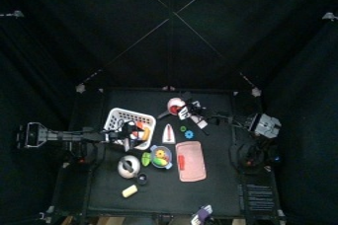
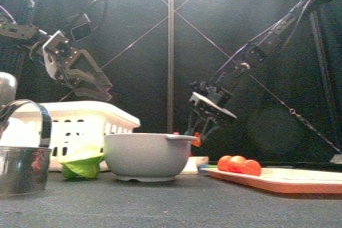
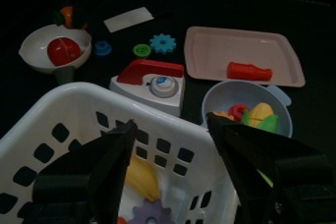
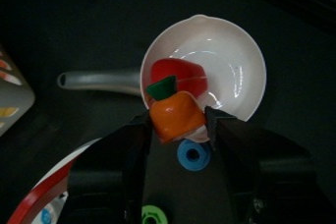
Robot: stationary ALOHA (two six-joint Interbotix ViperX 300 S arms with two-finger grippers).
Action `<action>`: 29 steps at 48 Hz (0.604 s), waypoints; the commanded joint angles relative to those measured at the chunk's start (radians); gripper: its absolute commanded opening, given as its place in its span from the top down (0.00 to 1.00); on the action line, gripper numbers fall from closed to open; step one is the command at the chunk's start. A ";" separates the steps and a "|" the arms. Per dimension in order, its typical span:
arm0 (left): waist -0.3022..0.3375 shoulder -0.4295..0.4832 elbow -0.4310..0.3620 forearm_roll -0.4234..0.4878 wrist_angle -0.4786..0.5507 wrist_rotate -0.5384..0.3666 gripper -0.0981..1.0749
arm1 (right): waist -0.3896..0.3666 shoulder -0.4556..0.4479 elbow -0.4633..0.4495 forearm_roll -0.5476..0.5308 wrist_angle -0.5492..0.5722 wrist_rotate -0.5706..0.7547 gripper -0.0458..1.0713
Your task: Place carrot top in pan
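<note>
Far left of the pan, your left gripper hangs over the white basket with its jaws spread wide and nothing between them. A yellow piece lies inside the basket below it. The basket sits just left of the pan in the top view.

Nearer the table's front edge than the pan stands a grey bowl. What fills it cannot be told from the front.

The pan itself is white, with a grey handle, and sits towards the back middle of the table. A red piece already lies inside it. A small blue ring lies on the table just beside the pan's rim.

The carrot top, orange with a bit of green, is not in the pan yet. Your right gripper pinches it between its jaws, directly over the pan's near rim and close to the red piece. Whether it touches the pan cannot be told.

Front right of the pan lies a pink tray with a red piece on it. The right arm reaches in to the pan from that side.
</note>
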 commanded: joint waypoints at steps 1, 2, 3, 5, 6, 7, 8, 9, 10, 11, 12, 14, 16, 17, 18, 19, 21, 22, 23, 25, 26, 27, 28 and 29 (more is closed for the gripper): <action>-0.002 -0.003 -0.012 0.002 -0.009 0.002 0.12 | -0.012 0.003 -0.041 0.006 0.006 0.002 0.36; -0.002 -0.003 -0.012 0.002 -0.009 0.002 0.12 | -0.014 0.006 -0.044 0.011 0.008 0.002 0.36; -0.002 -0.003 -0.012 0.002 -0.009 0.002 0.12 | -0.014 0.009 -0.046 0.012 0.009 0.000 0.35; -0.002 -0.003 -0.012 0.002 -0.009 0.002 0.12 | -0.017 0.014 -0.052 0.017 0.014 0.000 0.34; -0.002 -0.003 -0.012 0.002 -0.009 0.002 0.12 | -0.020 0.015 -0.054 0.017 0.014 0.000 0.33; -0.002 -0.003 -0.011 0.000 -0.009 0.002 0.12 | -0.021 0.017 -0.054 0.017 0.015 0.002 0.33; -0.002 -0.003 -0.011 0.000 -0.009 0.002 0.12 | -0.023 0.017 -0.055 0.017 0.017 0.002 0.32; -0.002 -0.003 -0.011 0.002 -0.009 0.002 0.12 | -0.026 0.017 -0.057 0.018 0.018 0.002 0.31; -0.002 -0.003 -0.011 0.000 -0.009 0.002 0.12 | -0.029 0.017 -0.057 0.018 0.020 0.002 0.31; -0.002 -0.003 -0.011 0.002 -0.009 0.002 0.12 | -0.031 0.018 -0.057 0.020 0.021 0.002 0.30; -0.002 -0.003 -0.011 0.002 -0.009 0.002 0.12 | -0.032 0.018 -0.055 0.020 0.023 0.002 0.29; -0.002 -0.003 -0.011 0.000 -0.009 0.002 0.12 | -0.034 0.018 -0.055 0.023 0.026 0.002 0.28; -0.002 -0.003 -0.011 0.002 -0.009 0.002 0.12 | -0.037 0.018 -0.054 0.023 0.029 0.000 0.26; -0.002 -0.003 -0.011 0.002 -0.009 0.002 0.12 | -0.037 0.018 -0.052 0.023 0.031 0.002 0.25; -0.002 -0.003 -0.011 0.000 -0.009 0.002 0.12 | -0.037 0.018 -0.051 0.025 0.032 0.002 0.24; -0.002 -0.003 -0.011 0.002 -0.009 0.002 0.12 | -0.038 0.018 -0.049 0.025 0.034 0.000 0.23; -0.002 -0.003 -0.009 0.002 -0.009 0.003 0.12 | -0.038 0.018 -0.049 0.023 0.035 0.002 0.21; -0.002 -0.003 -0.011 0.002 -0.008 0.003 0.12 | -0.038 0.018 -0.049 0.023 0.037 0.002 0.19; -0.002 -0.003 -0.011 0.002 -0.009 0.003 0.12 | -0.038 0.018 -0.049 0.023 0.037 0.002 0.17; -0.002 -0.003 -0.011 0.002 -0.009 0.003 0.12 | -0.038 0.018 -0.051 0.023 0.037 0.002 0.15; -0.002 -0.003 -0.011 0.002 -0.008 0.003 0.12 | -0.038 0.018 -0.052 0.023 0.037 0.002 0.14; 0.000 -0.003 -0.011 0.002 -0.009 0.003 0.12 | -0.038 0.020 -0.054 0.023 0.037 0.002 0.13; -0.002 -0.003 -0.011 0.002 -0.009 0.003 0.12 | -0.040 0.020 -0.055 0.025 0.037 0.002 0.11; -0.002 -0.003 -0.011 0.002 -0.009 0.003 0.12 | -0.038 0.021 -0.057 0.023 0.037 0.002 0.11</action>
